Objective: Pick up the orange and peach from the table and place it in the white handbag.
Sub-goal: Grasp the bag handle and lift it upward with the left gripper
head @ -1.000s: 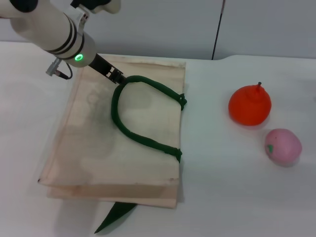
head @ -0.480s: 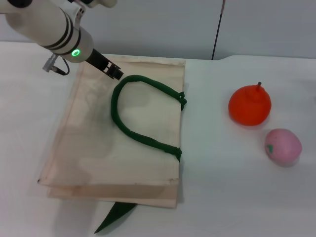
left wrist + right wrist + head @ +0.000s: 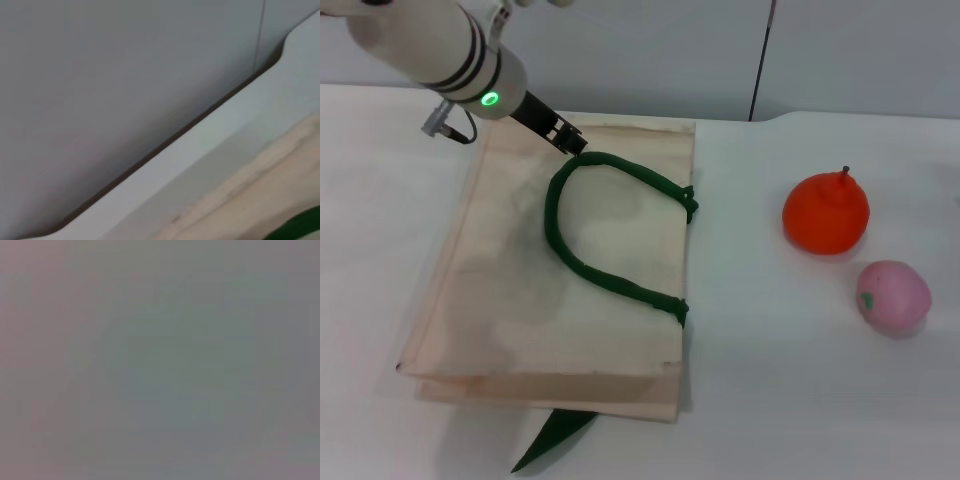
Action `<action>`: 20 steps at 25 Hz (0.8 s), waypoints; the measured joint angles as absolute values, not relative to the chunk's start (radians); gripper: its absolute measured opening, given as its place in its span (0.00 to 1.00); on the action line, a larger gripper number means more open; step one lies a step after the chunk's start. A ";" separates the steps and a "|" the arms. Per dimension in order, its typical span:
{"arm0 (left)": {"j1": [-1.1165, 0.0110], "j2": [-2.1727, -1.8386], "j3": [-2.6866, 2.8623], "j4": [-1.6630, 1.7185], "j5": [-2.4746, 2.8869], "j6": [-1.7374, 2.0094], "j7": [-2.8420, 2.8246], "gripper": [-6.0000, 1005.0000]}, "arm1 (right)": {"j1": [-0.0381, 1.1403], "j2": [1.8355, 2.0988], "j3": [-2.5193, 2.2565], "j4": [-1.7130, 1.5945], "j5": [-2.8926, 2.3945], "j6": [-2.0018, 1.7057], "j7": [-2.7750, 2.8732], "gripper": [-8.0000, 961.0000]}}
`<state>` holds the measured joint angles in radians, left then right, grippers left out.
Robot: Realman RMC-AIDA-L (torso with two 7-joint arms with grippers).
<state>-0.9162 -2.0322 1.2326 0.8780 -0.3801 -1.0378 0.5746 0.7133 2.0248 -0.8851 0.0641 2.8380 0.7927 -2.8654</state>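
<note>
**Left gripper at the handbag's green handle**

The left gripper (image 3: 563,137) sits at the far edge of the white handbag (image 3: 520,290), its tip at the top of the dark green handle (image 3: 582,262); it does not grip yet. The handbag lies flat on the table (image 3: 770,400). Well to the right rests the orange (image 3: 826,213), the peach (image 3: 893,296) just beside it.
</note>
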 joint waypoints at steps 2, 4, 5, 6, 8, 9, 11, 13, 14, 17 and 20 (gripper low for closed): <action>-0.916 -2.033 1.249 0.878 -0.396 -1.035 0.574 0.47 | 0.713 2.025 -0.885 0.064 2.838 0.793 -2.865 0.88; -0.915 -2.033 1.263 0.877 -0.411 -1.031 0.572 0.47 | 0.713 2.025 -0.885 0.064 2.838 0.793 -2.865 0.88; -0.913 -2.033 1.272 0.876 -0.422 -1.028 0.571 0.47 | 0.713 2.025 -0.885 0.064 2.838 0.793 -2.865 0.88; -0.912 -2.033 1.278 0.875 -0.430 -1.026 0.571 0.47 | 0.713 2.025 -0.885 0.064 2.838 0.793 -2.865 0.88; -0.911 -2.033 1.288 0.871 -0.444 -1.020 0.571 0.47 | 0.713 2.025 -0.885 0.064 2.838 0.793 -2.865 0.88; -0.911 -2.033 1.289 0.869 -0.445 -1.018 0.571 0.47 | 0.713 2.025 -0.885 0.064 2.838 0.793 -2.865 0.88; -0.909 -2.033 1.290 0.863 -0.446 -1.013 0.571 0.47 | 0.713 2.025 -0.885 0.064 2.838 0.793 -2.865 0.88; -0.908 -2.033 1.290 0.851 -0.446 -1.009 0.571 0.47 | 0.713 2.025 -0.885 0.064 2.838 0.793 -2.865 0.88; -0.907 -2.033 1.290 0.844 -0.446 -1.006 0.570 0.47 | 0.713 2.025 -0.885 0.063 2.838 0.793 -2.865 0.88; -0.904 -2.033 1.290 0.823 -0.447 -0.994 0.567 0.47 | 0.712 2.025 -0.885 0.063 2.838 0.793 -2.865 0.88; -0.900 -2.034 1.290 0.813 -0.447 -0.982 0.567 0.47 | 0.712 2.025 -0.885 0.063 2.838 0.793 -2.865 0.88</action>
